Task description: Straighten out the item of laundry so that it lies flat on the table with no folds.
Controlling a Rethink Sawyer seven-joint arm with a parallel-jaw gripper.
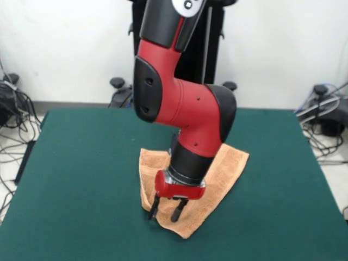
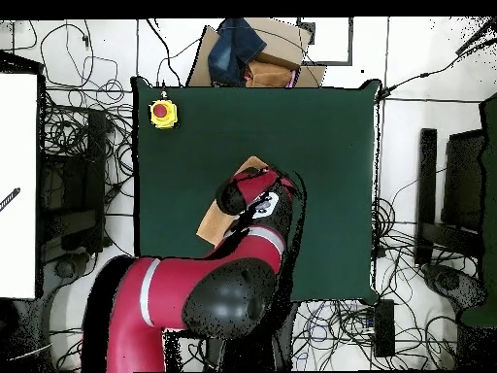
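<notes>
The peach-orange towel (image 1: 231,163) lies near the middle of the dark green table (image 1: 81,163), largely hidden behind the arm. Its left side (image 1: 145,185) looks doubled over in a thick fold. My gripper (image 1: 166,212) points down over the towel's near left part, fingers (image 1: 179,210) spread apart, tips at or just above the cloth, with nothing between them. In the overhead view the arm covers most of the towel; only a strip (image 2: 209,223) and a corner (image 2: 254,163) show, and the gripper is partly visible at the end of the arm.
A yellow box with a red button (image 2: 163,114) sits near one table corner. A cardboard box with dark cloth (image 2: 248,49) stands off the table beyond the far edge. Cables lie on the floor around the table.
</notes>
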